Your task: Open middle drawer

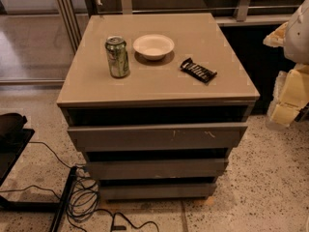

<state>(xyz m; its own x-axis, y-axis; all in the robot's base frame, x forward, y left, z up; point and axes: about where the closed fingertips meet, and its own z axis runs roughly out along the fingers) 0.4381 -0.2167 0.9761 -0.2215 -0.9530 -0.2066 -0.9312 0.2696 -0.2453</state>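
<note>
Looking at the middle drawer [155, 168] — second of three fronts on the cabinet [145, 88], between the top front [145, 137] with the pale scratches and the narrow bottom front [154, 191]. It reads as shut or close to it, with no inside visible.

No handle. The only purchase I can see is the dark recess along its upper edge, under the top front. My call is to hook over that lip near the centre and pull straight out toward the camera. An off-centre pull would likely rack it on its runners. The front looks like rigid board, flat and smooth: stiff, not fragile, but slick, so pinching the face won't hold. Probably light if empty, though the contents are unknown. Expect some runner friction at the start.

The gripper [292, 94] is at the far right edge of view, about level with the cabinet top's front edge and well apart from the drawer. It is spread open.

Around it: a green can [117, 57], a white bowl [153, 46] and a dark snack bar [198, 70] sit on the cabinet top — the upright can could tip if the cabinet gets jerked. The top front overhangs the recess from this angle, so the approach has to come in low. There is a cable tangle [84, 199] on the floor by the cabinet's lower left corner and a black object [12, 129] further left. Neither seems to block the drawer's travel, but the base should keep off the cables.
</note>
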